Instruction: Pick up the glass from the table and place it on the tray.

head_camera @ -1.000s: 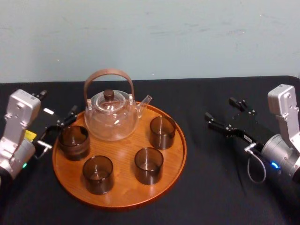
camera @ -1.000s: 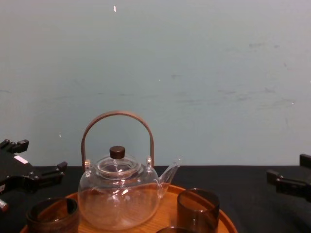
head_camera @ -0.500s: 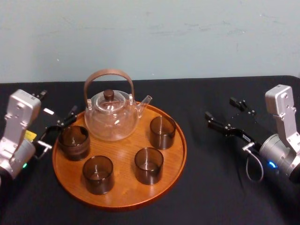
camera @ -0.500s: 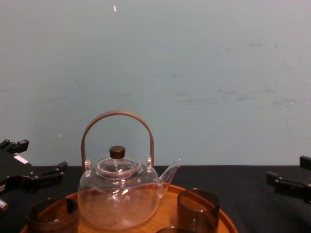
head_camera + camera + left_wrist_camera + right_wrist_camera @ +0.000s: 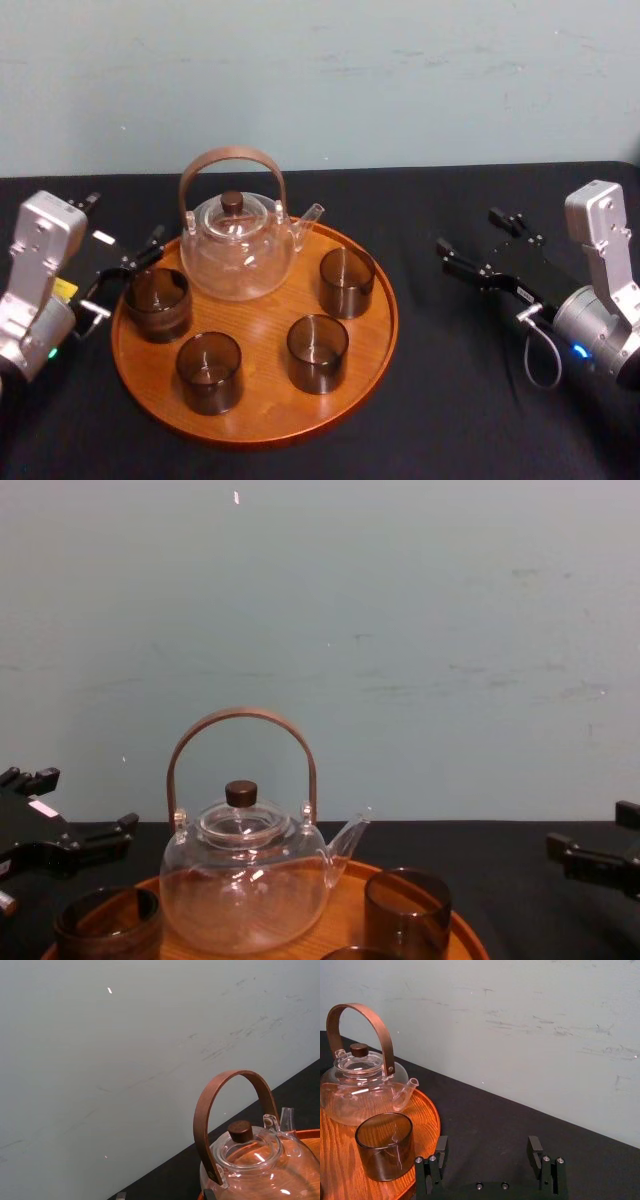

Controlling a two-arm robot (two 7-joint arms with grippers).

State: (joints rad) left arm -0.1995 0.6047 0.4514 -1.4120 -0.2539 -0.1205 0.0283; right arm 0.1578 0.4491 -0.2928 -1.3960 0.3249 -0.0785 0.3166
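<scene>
Grippers both stand spread wide and hold nothing. The left gripper (image 5: 120, 222) hangs low over the table (image 5: 450, 410) at the left edge of the tray (image 5: 262, 408). Its black fingers (image 5: 150, 245) are far apart with only air between them, and the inner one reaches to the tray's rim just behind the glass (image 5: 158, 303). Whether it touches that glass cannot be told from above. From the chest view this finger sits directly above the glass, a little higher than its rim. The right gripper (image 5: 470, 232) hovers over bare table well to the right of the tray, its tips pointing toward the tray. In the right wrist view its two fingers stand parallel with black tabletop showing between them. The glass, dark and smoky, stands upright on the left part of the tray. Sharing the tray are a front-left glass (image 5: 209, 372), a front-right glass (image 5: 318, 352) and a right-hand glass (image 5: 347, 282), all upright and apart from each other. At the back of the tray sits a clear teapot (image 5: 237, 255) with an arched brown handle, a dark knob on its lid and its spout turned to the right. A pale blue-green wall (image 5: 420, 80) rises behind the table.
</scene>
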